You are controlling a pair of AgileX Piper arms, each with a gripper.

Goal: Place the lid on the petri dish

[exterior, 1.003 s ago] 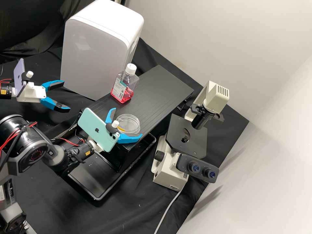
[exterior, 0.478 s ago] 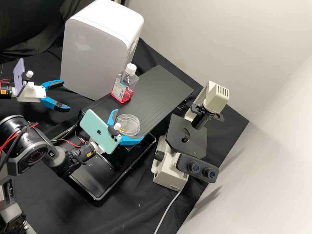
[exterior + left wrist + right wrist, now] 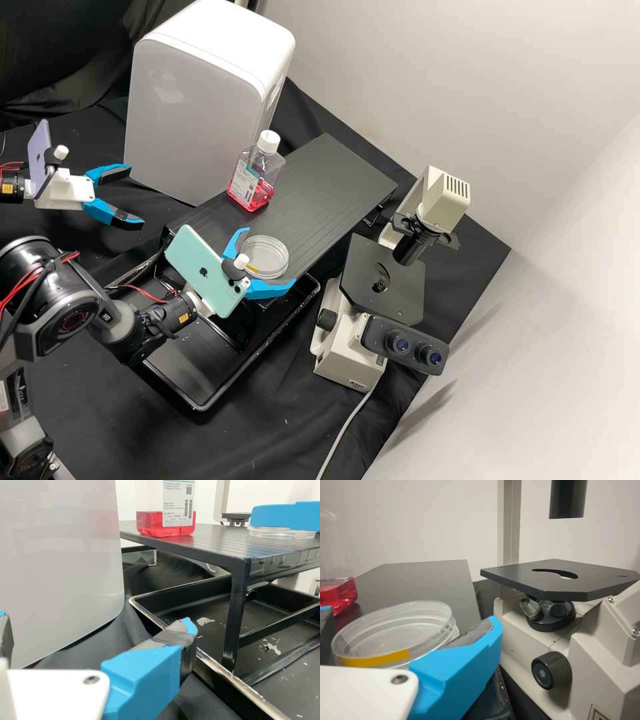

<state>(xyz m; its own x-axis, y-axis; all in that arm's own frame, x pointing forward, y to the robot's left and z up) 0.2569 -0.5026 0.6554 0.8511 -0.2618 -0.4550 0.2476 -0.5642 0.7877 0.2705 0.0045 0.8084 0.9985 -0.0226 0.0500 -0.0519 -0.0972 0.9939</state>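
Observation:
A clear petri dish (image 3: 265, 255) with a strip of yellow tape sits near the front edge of the black ribbed platform (image 3: 327, 187), its lid (image 3: 395, 625) resting flat on it. My right gripper (image 3: 269, 257) holds the lid's rim, one blue finger on each side; in the right wrist view the right gripper (image 3: 407, 617) frames the dish, and one finger's grey pad (image 3: 475, 630) lies against its rim. My left gripper (image 3: 133, 195) hangs open and empty at the far left, in front of the white box (image 3: 200, 93).
A flask of red liquid (image 3: 255, 175) stands at the platform's back left. A microscope (image 3: 393, 293) stands close on the right, its stage level with the dish. Beneath the platform lies a black tray (image 3: 200, 373).
The right gripper was wide open at the dish; it has now closed, and the lid still sits flat. The right gripper shifted a little forward. The left arm stayed still.

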